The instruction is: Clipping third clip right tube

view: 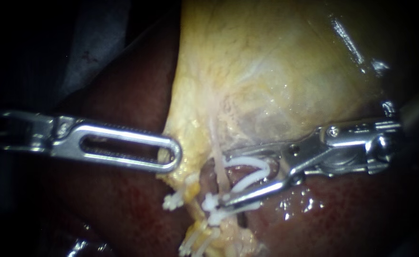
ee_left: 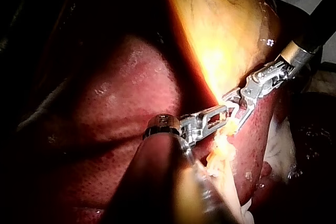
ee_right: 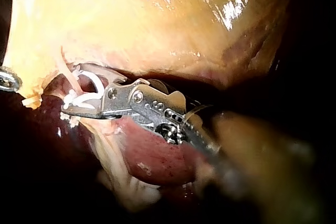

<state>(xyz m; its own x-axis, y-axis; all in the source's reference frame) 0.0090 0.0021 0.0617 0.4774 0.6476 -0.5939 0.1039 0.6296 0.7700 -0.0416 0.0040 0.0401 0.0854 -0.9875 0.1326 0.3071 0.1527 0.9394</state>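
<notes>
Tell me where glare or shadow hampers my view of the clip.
Endoscope view: clip well lit, glare streaks on the gallbladder. Left wrist view: strong glare on the gallbladder swamps the clip. Right wrist view: clip lit, shadow behind it.

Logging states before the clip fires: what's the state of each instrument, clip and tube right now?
Left instrument: jaws shut on the gallbladder edge.
Right instrument: jaws standing apart, holding the new clip between them.
new clip: open, not yet squeezed closed.
Tube: at the new clip's mouth, not clamped there.
Placed clips: closed.
</notes>
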